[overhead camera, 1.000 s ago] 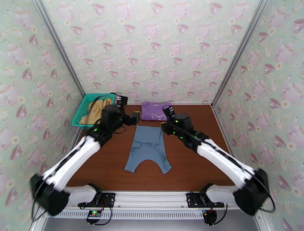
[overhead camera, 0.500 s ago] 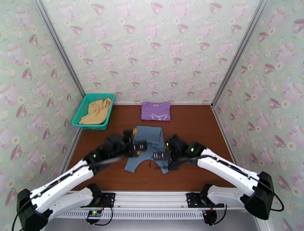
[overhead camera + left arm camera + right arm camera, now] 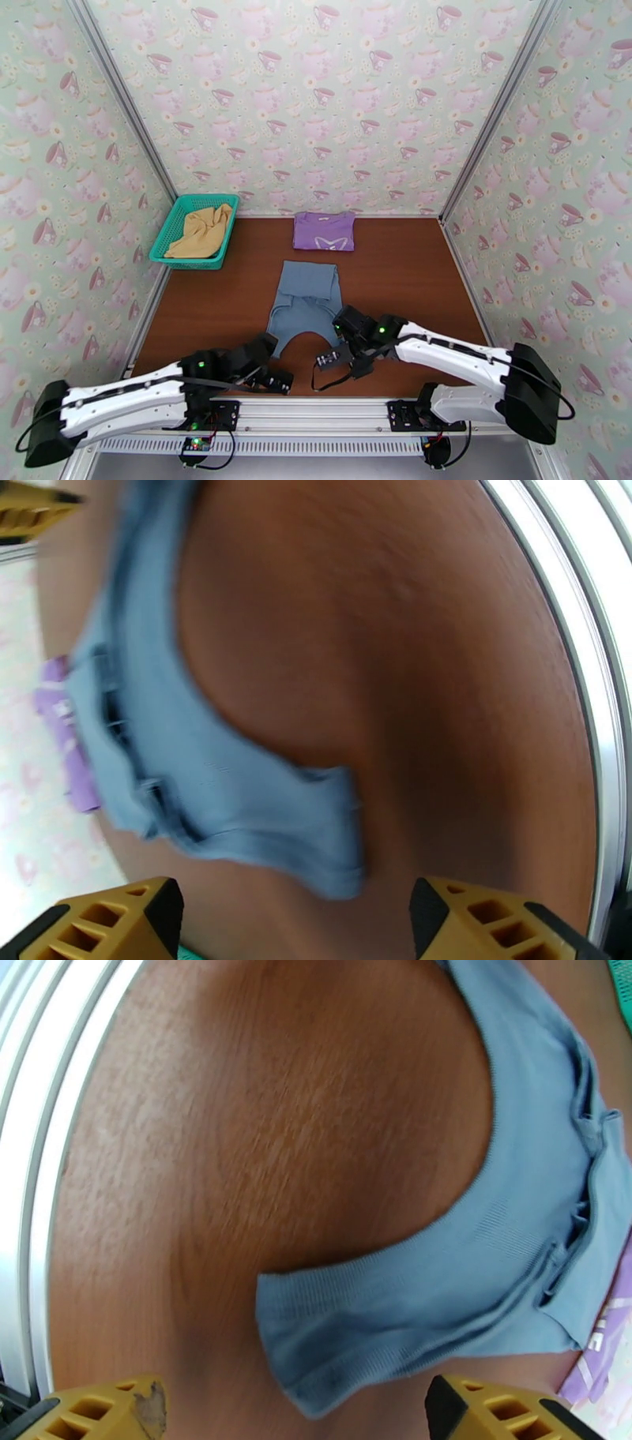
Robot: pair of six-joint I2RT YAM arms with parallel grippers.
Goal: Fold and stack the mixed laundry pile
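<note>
Lying flat on the table (image 3: 411, 268), the grey-blue garment (image 3: 304, 304) has a near corner just ahead of each gripper's wide-open, empty jaws: left gripper (image 3: 294, 906) at its left corner, right gripper (image 3: 296, 1394) at its right.

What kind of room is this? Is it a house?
Probably a robot test booth, not a home: wallpaper panels held by metal posts, with a left arm and right arm bolted to a rail.

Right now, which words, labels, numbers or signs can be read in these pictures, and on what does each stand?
None can be read. The folded purple T-shirt carries a pale print, too small and blurred to tell whether it holds letters. The grey-blue cloth garment shows no writing.
</note>
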